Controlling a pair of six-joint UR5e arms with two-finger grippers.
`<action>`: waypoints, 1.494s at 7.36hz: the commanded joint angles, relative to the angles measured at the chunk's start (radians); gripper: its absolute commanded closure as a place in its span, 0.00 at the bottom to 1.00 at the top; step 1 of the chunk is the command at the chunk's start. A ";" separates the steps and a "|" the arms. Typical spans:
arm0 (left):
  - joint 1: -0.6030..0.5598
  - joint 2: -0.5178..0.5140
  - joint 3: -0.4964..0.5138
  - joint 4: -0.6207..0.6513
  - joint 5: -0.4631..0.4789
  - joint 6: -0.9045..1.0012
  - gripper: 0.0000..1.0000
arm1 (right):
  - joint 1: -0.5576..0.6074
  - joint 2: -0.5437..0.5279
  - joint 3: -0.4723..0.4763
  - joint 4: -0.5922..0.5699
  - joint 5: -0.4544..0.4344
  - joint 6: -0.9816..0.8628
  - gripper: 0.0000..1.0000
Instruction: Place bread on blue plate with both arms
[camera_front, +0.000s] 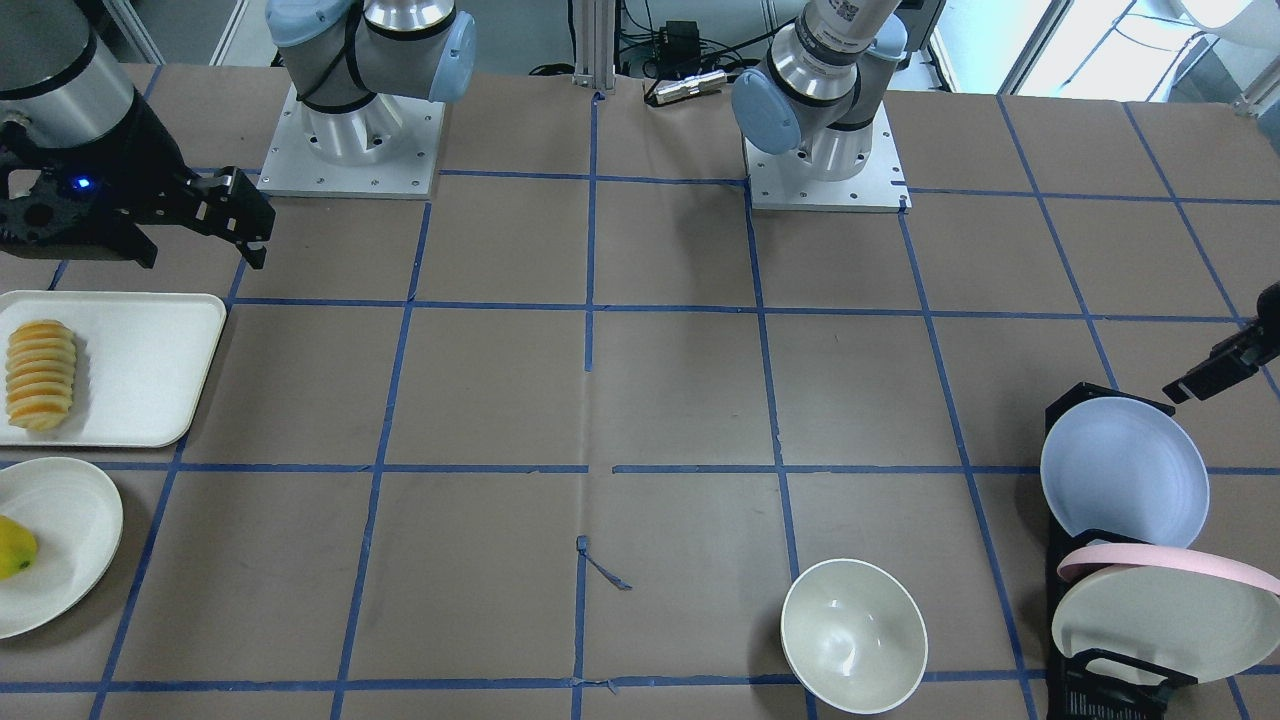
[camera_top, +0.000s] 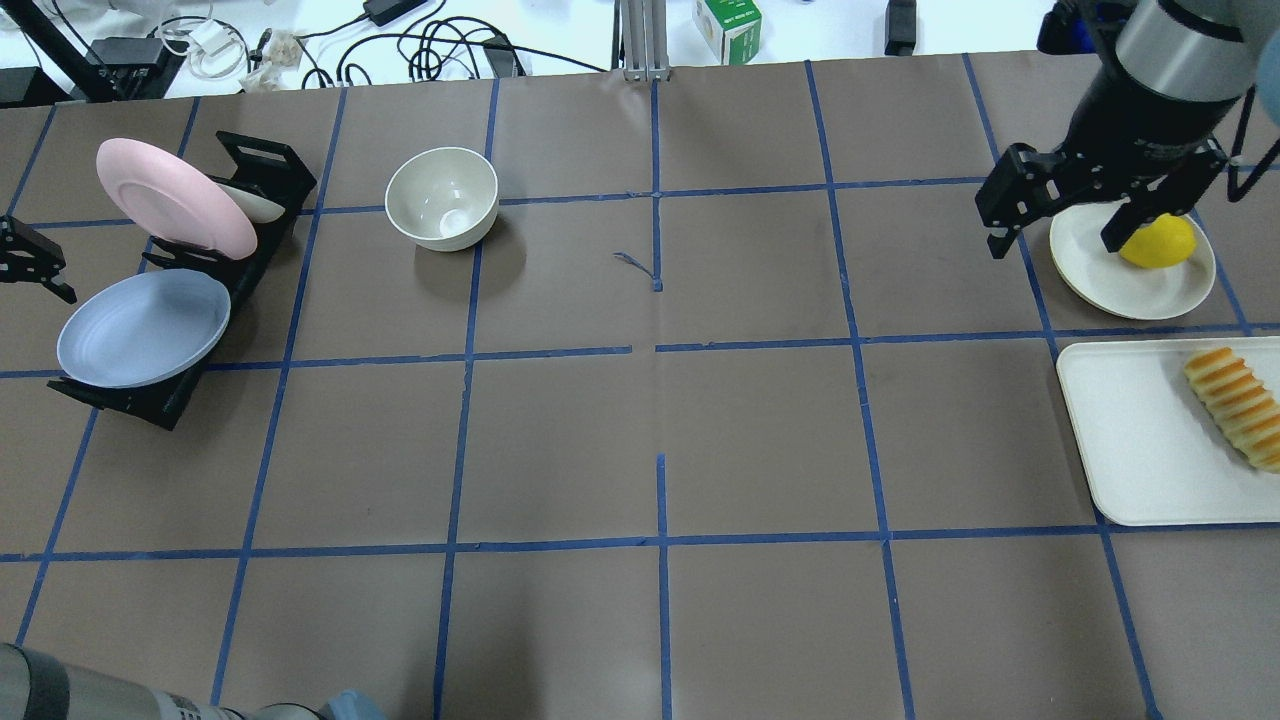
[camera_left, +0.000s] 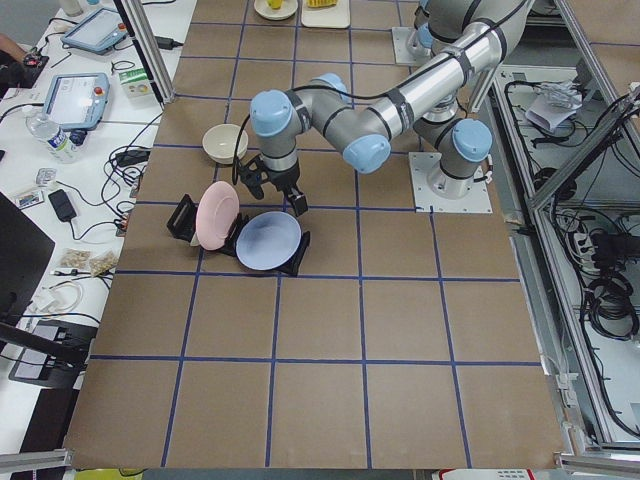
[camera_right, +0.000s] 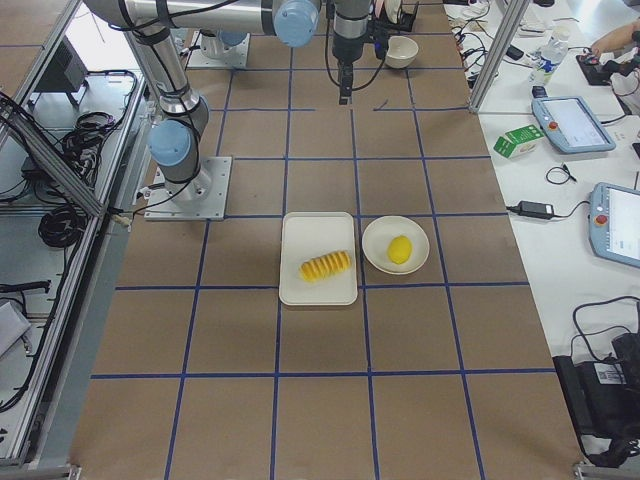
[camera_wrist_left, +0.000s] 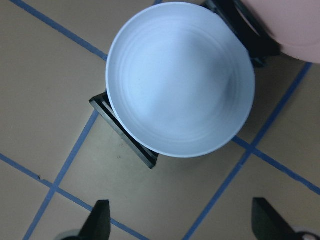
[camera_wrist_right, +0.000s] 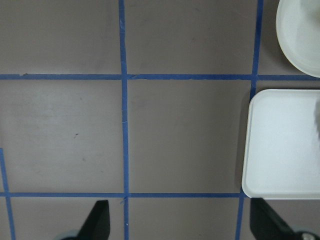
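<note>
While the bread (camera_front: 40, 375) lies on the tray (camera_front: 140, 370), the left gripper (camera_wrist_left: 181, 210) and right gripper (camera_wrist_right: 180, 210) hang spread wide.

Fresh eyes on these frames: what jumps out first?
The blue plate leans in a black rack at the robot's left end of the table, the open left gripper hovering beside it. At the right end the bread lies on a white tray, the open right gripper above the table nearby.

The right arm (camera_front: 400, 40) and left arm (camera_front: 830, 70) were shiny silver tubes with light-blue round caps. Each stood on a square silver plate with small screws. The right gripper (camera_front: 205, 252) was black, with a tiny blue light on its 9 o'clock side.
</note>
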 joint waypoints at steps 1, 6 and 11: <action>0.027 -0.128 0.009 0.108 0.001 0.058 0.12 | -0.201 0.003 0.159 -0.136 0.002 -0.220 0.00; 0.055 -0.184 0.003 0.177 -0.008 0.056 1.00 | -0.557 0.163 0.388 -0.625 -0.018 -0.837 0.00; 0.057 -0.136 0.007 0.144 -0.034 0.075 1.00 | -0.602 0.364 0.317 -0.748 -0.095 -1.154 0.00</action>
